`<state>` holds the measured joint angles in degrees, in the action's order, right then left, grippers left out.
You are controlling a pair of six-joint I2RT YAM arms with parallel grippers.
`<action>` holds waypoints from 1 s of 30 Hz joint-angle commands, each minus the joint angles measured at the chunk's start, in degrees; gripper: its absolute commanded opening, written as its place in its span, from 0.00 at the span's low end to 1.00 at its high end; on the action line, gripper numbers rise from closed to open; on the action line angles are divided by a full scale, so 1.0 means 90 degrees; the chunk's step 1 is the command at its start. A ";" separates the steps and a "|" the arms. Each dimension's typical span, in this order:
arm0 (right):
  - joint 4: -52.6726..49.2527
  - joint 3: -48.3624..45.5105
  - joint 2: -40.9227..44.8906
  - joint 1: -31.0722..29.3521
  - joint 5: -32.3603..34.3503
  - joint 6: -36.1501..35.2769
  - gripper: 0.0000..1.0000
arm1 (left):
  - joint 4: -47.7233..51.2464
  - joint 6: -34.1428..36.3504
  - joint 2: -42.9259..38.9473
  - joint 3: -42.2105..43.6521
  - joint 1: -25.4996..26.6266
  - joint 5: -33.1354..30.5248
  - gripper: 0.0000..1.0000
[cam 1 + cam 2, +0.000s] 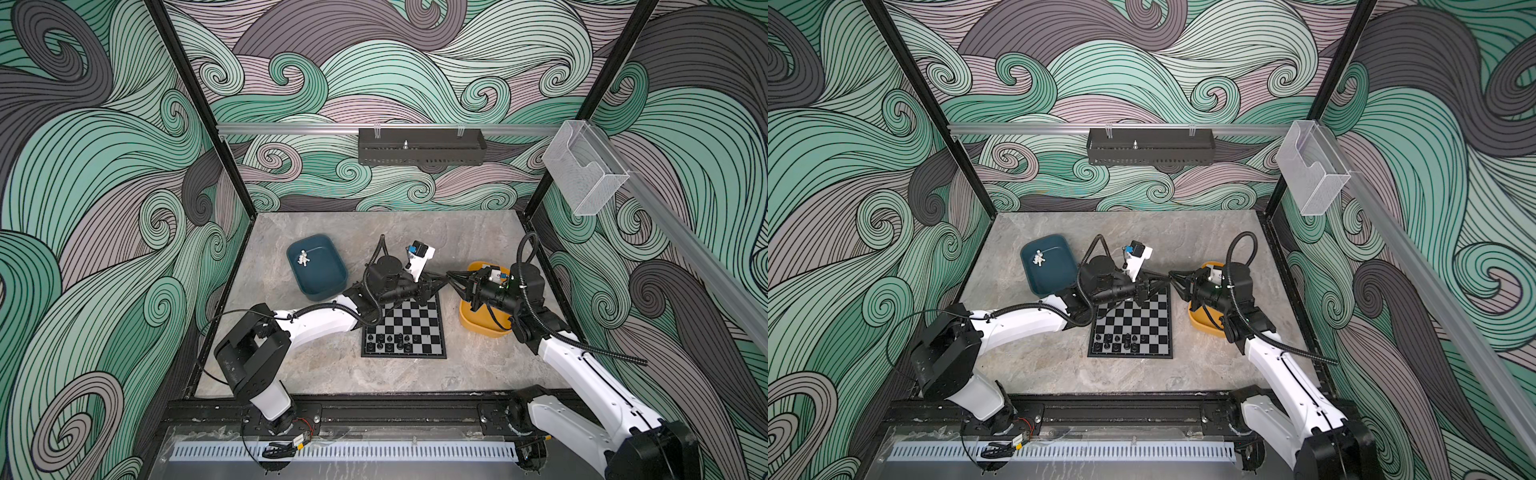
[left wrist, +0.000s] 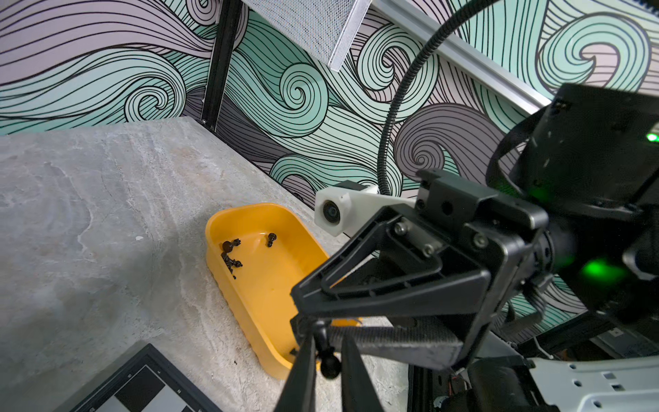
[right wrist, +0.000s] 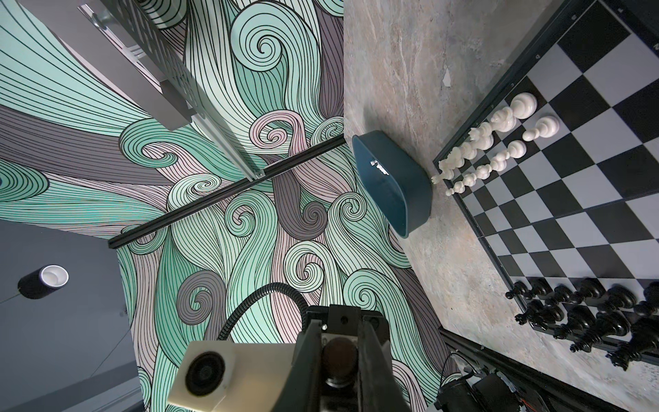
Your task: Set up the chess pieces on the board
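Roughly midway | we see left gripper (image 2: 330, 344), right gripper (image 3: 337, 344) both pinch black piece (image 2: 328, 362) near board (image 1: 415, 328) | yellow tray (image 2: 271, 292) unemptied

The board (image 1: 419, 320), checked black and grey, lies flat. Black pieces (image 1: 390, 343) stand in two rows along its near edge, and white pieces (image 3: 499, 142) along its far edge. Loose white pieces (image 1: 303, 258) lie in the teal tray (image 1: 328, 286) to its left, and loose black pieces (image 2: 231, 255) in the yellow tray (image 2: 271, 321) to its right. One black piece (image 2: 330, 364) hangs by its far right corner, pinched by the left claw (image 2: 330, 339) and the right claw (image 3: 338, 323).

Swirl-patterned teal walls (image 1: 374, 62); grey marbled tabletop (image 1: 478, 249); black wall rack (image 1: 419, 151).
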<state>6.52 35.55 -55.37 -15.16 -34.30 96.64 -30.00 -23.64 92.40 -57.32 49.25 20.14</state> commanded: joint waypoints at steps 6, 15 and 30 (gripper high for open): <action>0.0139 -0.0052 0.0179 -0.0066 -0.0015 0.0048 0.20 | -0.0212 -0.0622 0.0090 -0.0377 0.0021 -0.0052 0.00; -0.3952 0.1375 0.0564 0.0404 0.0184 -0.4298 0.67 | 0.3709 -0.1084 -0.1144 -0.1122 -0.0072 -0.0758 0.00; -0.5514 0.1446 0.1080 0.0186 0.2240 -0.7030 0.99 | 1.0882 0.0868 0.0160 -0.3607 0.0426 -0.0694 0.00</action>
<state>-40.03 49.12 -46.28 -13.28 -16.45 38.04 53.49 -19.68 89.69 -86.50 51.40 14.52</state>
